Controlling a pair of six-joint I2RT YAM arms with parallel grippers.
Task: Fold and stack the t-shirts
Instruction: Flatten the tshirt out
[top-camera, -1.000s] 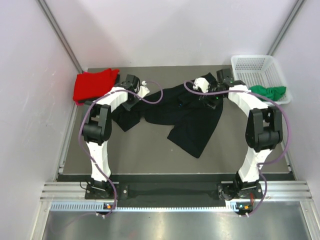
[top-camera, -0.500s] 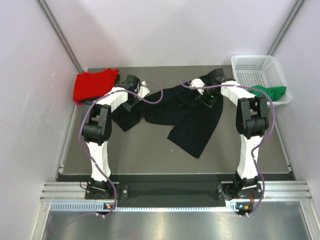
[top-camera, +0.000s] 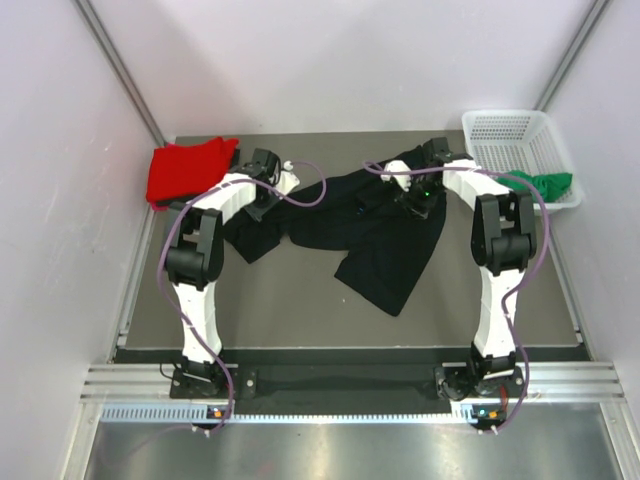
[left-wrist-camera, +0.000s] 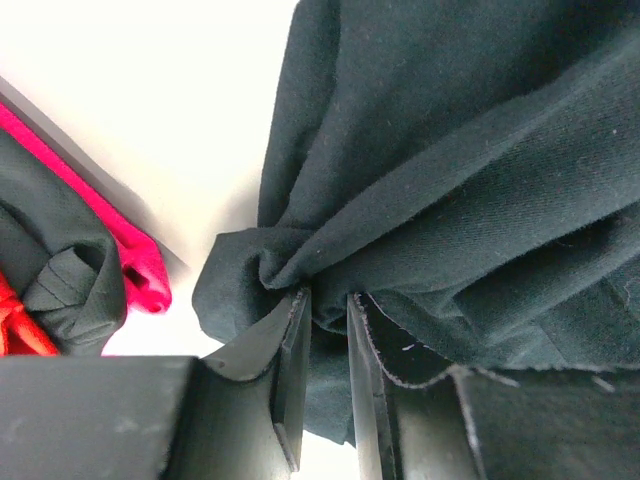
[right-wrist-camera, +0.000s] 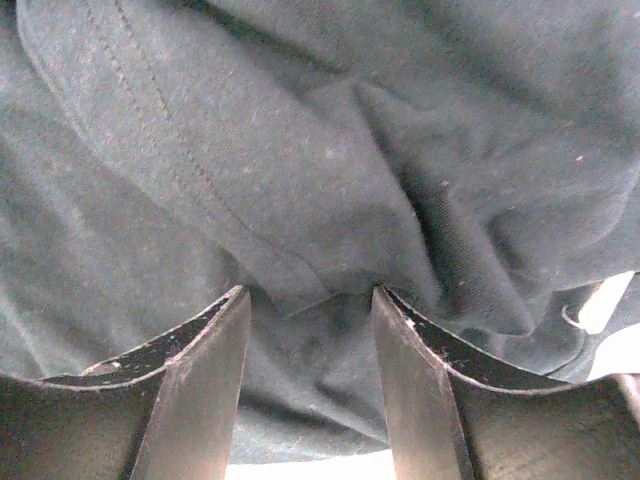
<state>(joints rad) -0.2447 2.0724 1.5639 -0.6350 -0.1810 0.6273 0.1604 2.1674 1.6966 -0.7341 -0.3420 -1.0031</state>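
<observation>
Black t-shirt (left-wrist-camera: 450, 150) between left fingers (left-wrist-camera: 291, 365) (bunched)

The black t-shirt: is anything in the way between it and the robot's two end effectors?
Nothing visible stands in the way. The left end effector is shut on a bunched edge of the black t-shirt. The right end effector stands open right at the same cloth, with a hem fold lying in its gap.

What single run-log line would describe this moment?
left gripper: shut on black cloth t-shirt | right gripper: open, at same shirt | red cloth t-shirt: far left
</observation>
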